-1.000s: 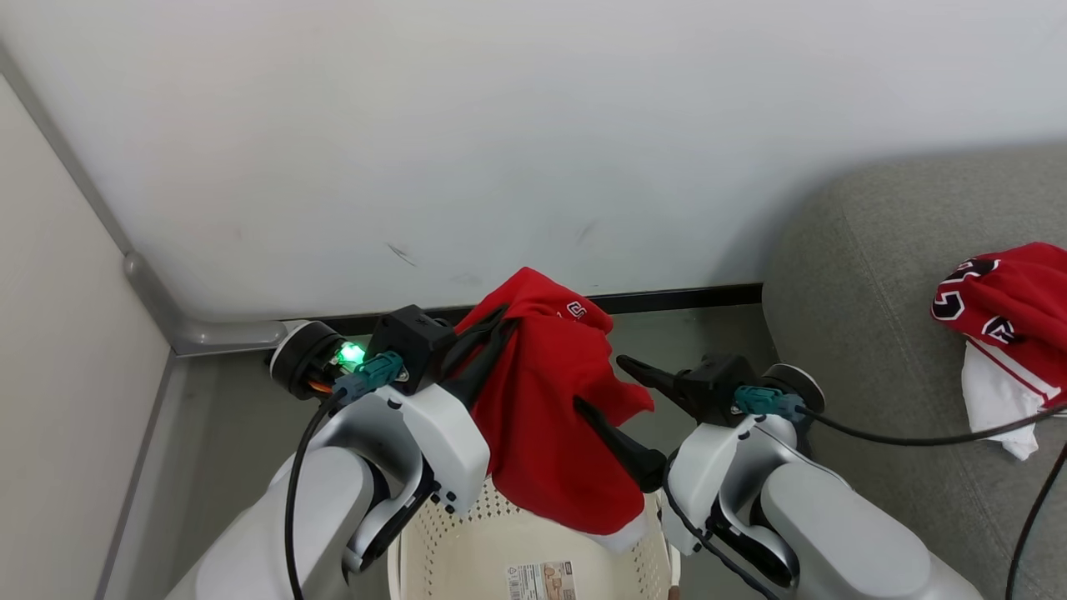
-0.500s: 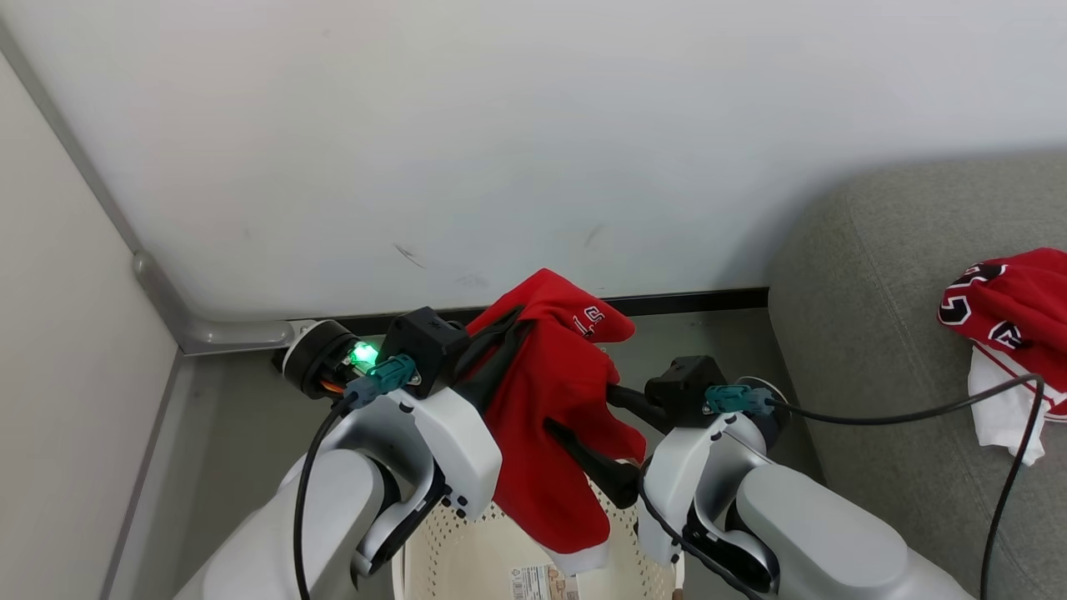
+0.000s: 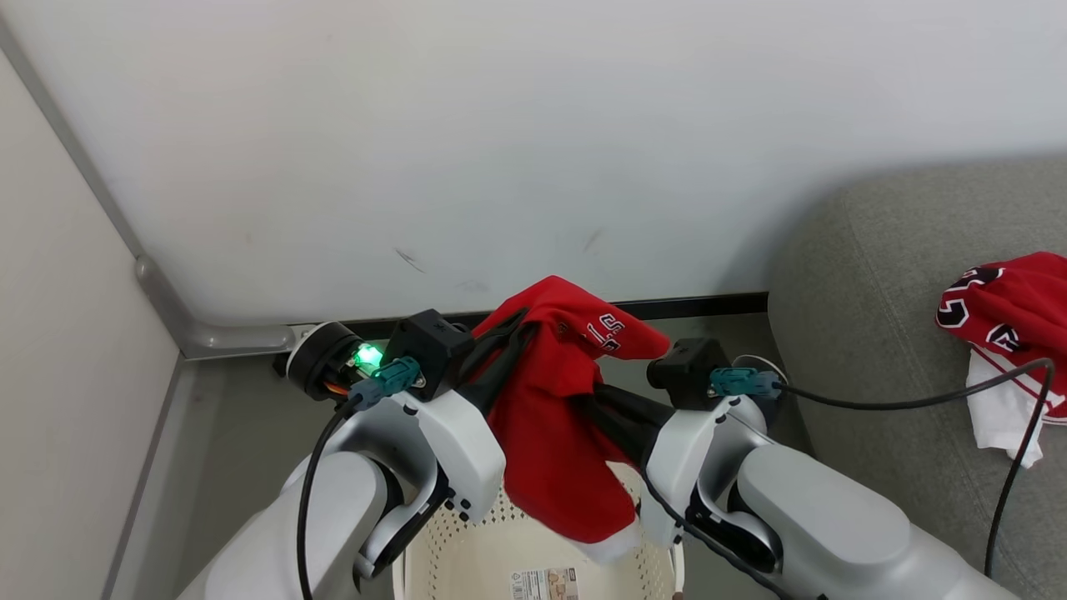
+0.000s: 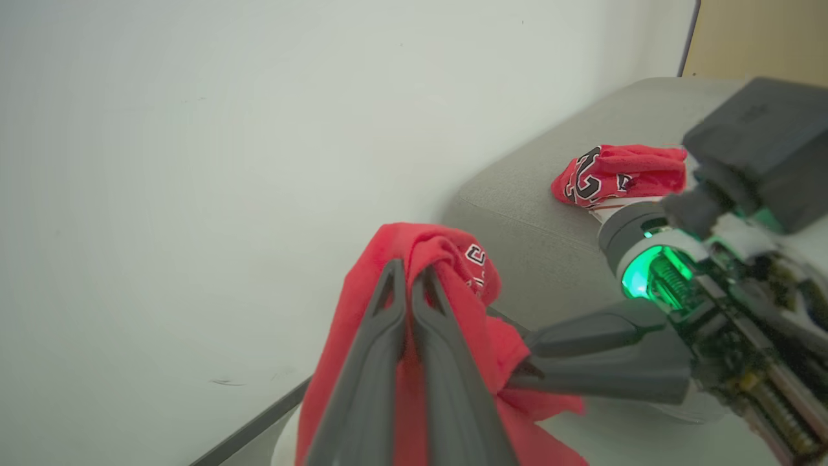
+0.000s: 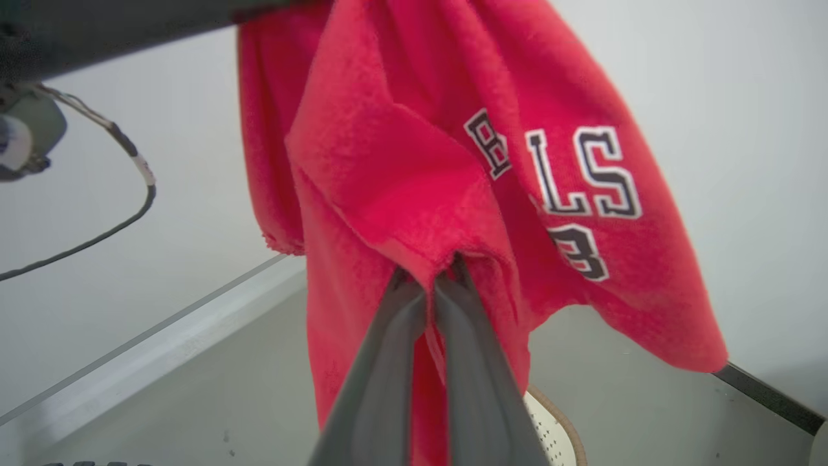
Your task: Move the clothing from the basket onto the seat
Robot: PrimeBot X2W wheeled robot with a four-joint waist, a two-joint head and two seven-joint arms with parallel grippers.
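Basket (image 3: 500, 550): at the robot's feet, cream, perforated. Label shows on its bare floor; no cloth seen in the visible part.

Garment (image 3: 550, 417): red, held up over the basket. Its white-trimmed hem hangs just above the rim, and "LS" lettering is on the upper fold.

Left tool (image 4: 407, 275): fingers pressed together on the top bunch of the garment, carrying it.

Right tool (image 5: 430, 278): fingers together, pinching a lower fold from the side, with cloth puckered at the tips.

Handling, by the look of it:
- Light, limp, fleecy knit with no stiffness, so it sags from whichever point holds it.
- Not fragile.
- Thin finger pinches could slip off a single layer. A bunched or doubled fold, or the thicker trimmed hem, looks the safer hold.
- The two holds sit close together. Spread wider, they would keep the tail from dragging on the basket rim.

Sofa (image 3: 875, 333): grey, to the right and beyond.

Second garment (image 3: 1009, 308): already on the sofa, crumpled, number showing, white lining out.

Behind all: pale wall, dark skirting.
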